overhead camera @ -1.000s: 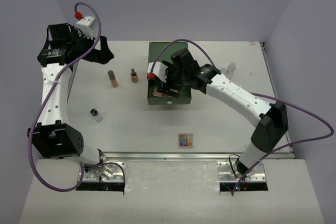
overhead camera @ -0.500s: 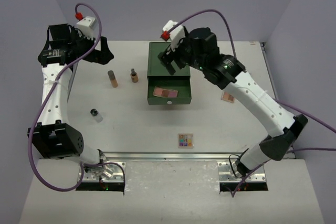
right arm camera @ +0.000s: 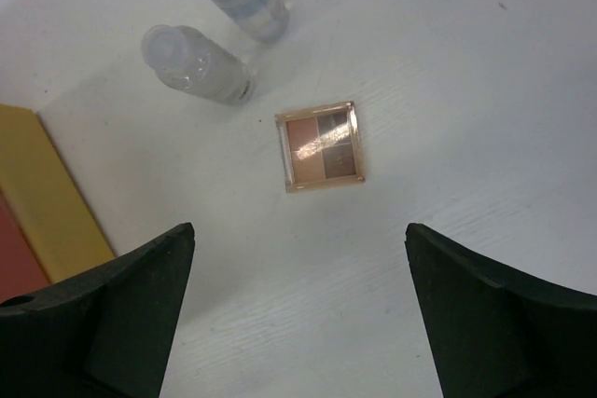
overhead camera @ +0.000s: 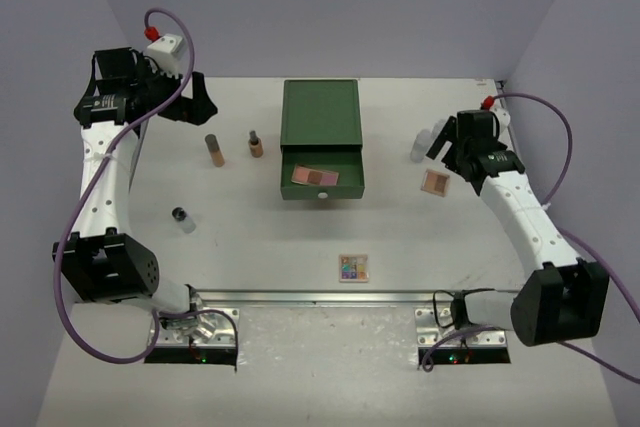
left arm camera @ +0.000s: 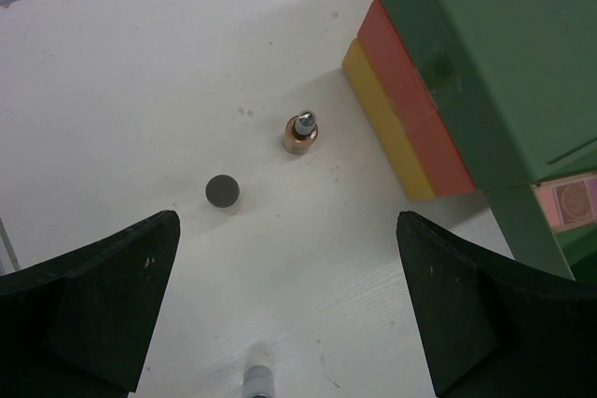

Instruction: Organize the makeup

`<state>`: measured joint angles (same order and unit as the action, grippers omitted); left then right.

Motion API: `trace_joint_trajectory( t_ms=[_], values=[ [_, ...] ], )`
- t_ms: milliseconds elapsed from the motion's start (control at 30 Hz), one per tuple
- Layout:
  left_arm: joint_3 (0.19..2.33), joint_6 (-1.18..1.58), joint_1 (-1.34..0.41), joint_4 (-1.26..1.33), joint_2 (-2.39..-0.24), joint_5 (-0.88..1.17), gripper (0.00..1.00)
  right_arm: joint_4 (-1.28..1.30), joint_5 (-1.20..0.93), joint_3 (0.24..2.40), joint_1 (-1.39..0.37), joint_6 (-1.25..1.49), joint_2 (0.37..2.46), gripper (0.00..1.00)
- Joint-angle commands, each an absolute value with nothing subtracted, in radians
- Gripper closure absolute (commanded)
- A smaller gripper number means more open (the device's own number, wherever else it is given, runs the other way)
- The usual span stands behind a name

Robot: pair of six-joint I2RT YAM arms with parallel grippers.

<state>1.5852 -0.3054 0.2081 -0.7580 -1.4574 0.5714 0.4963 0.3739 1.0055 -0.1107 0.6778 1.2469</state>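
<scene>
Makeup, loose lot, spread over a white table [overhead camera: 250,247] around a three-drawer box [overhead camera: 320,117] at the centre of the top view. Its green top drawer [overhead camera: 345,187] is pulled out, with flat pink makeup [overhead camera: 312,177] lying in it; the count cannot be told. A multicolour palette [overhead camera: 352,267] lies alone at lower centre. A tan four-pan compact [right arm camera: 321,146] lies flat at centre right, with two clear bottles [right arm camera: 201,64] just above it in the right wrist view. Whether they stand or lean cannot be told. Two peach tubes, one dark-capped [overhead camera: 214,150] and one smaller [overhead camera: 256,144], stand upright left of the box. A small bottle [overhead camera: 183,218] stands upright at lower left. The right claw [right arm camera: 298,258] hangs over the compact, jaws spread wide, nothing between them and clear of it. The left claw [left arm camera: 284,230] is at the upper left of the top view, jaws fully apart and empty, looking down on the tubes. Handling, as judged: all pieces are light and rigid. The compact and palette sit very low, so take them across two opposite edges, fingertips brought right down to the table; the lid may mark or slip. The bottles are smooth and round, likely to roll or tip, so pinch them across mid-body. The tubes are narrow and easily toppled, so grip them just below the cap. Markings: no brand, label or writing is readable on any piece in any view.
</scene>
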Motion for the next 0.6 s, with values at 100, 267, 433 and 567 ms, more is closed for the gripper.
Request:
trace_joint_trajectory(
  t_ms=[100, 267, 433, 567],
  values=[
    [1.584, -0.313, 0.201, -0.73, -1.414, 0.569, 0.0, 0.495, 0.134, 1.144, -0.005, 0.663, 1.534, 0.01],
    [1.578, -0.34, 0.202, -0.741, -1.397, 0.539, 0.0, 0.51, 0.164, 1.201, -0.005, 0.636, 1.685, 0.01],
    [1.578, -0.357, 0.202, -0.744, -1.393, 0.518, 0.0, 0.495, 0.161, 1.229, -0.005, 0.603, 1.805, 0.04],
    [1.59, -0.362, 0.201, -0.741, -1.396, 0.512, 0.0, 0.483, 0.224, 1.208, -0.005, 0.618, 1.849, 0.07]
  ],
)
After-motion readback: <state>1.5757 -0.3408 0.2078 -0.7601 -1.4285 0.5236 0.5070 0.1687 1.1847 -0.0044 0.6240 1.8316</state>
